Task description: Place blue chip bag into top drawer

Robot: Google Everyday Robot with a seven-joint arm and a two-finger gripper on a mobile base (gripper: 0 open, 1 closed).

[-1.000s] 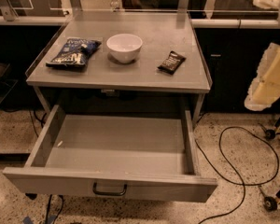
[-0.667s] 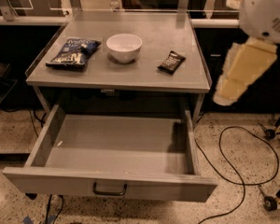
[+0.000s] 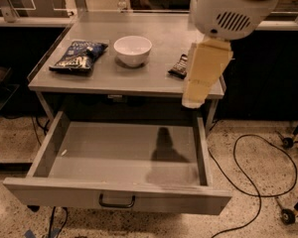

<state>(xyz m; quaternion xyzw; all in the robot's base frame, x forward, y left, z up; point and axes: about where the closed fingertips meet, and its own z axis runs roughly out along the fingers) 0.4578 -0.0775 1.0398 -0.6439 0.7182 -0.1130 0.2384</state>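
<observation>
Blue chip bag (image 3: 78,56) on the table (image 3: 114,81), top drawer (image 3: 114,148) open, claw (image 3: 193,95) hanging at the right.

The bag lies flat at the upper left of the frame, near the table's left edge. A white bowl (image 3: 132,50) sits just beside it toward the centre, and a dark bar packet (image 3: 179,66) lies further right. The claw hangs under the arm's white housing in the upper right, in front of the table's right front corner, partly covering the packet. Whether it is open or closed cannot be told. The drawer stands open below the table, its handle (image 3: 117,201) at lower centre and a dark shadow on its floor.
</observation>
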